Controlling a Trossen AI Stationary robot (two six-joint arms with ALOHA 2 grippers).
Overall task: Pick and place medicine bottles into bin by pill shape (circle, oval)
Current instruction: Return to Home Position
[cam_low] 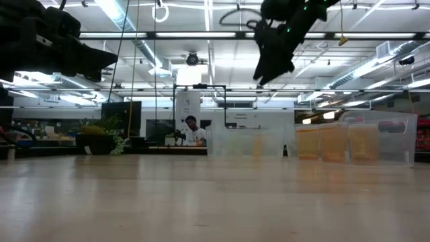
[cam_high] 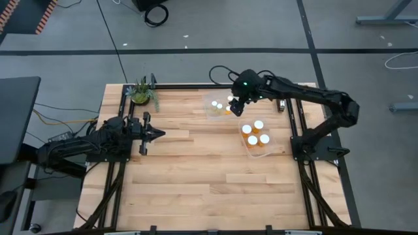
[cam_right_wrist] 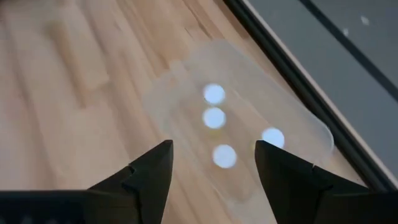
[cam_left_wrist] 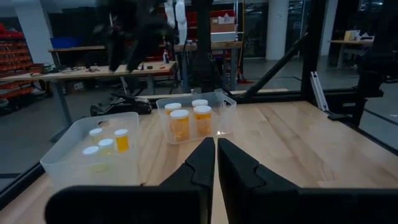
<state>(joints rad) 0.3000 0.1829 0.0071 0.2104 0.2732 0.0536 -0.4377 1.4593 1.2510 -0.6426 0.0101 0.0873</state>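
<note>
Just beside the potted plant, toward the near side along the counter's left edge, the left end effector hangs raised with its fingers together, pointing to the right across the boards.

To the right of the plant, along the same far edge, stands a clear bin holding small medicine bottles. The right wrist view shows four white caps in it. Every one stands upright, long axis vertical, cap up. Their labels are too small to read.

The right end effector hangs above this bin's right side, well clear of the caps, with its fingers apart and nothing between them.

Farther right of the plant and nearer the front, a second clear bin stands apart from the first. It holds four larger amber bottles, also upright with caps up.

Black rails run along the counter's edges, close behind and to the right of the bins. From the plant toward the front edge, bare boards fill the middle and near half of the counter.
</note>
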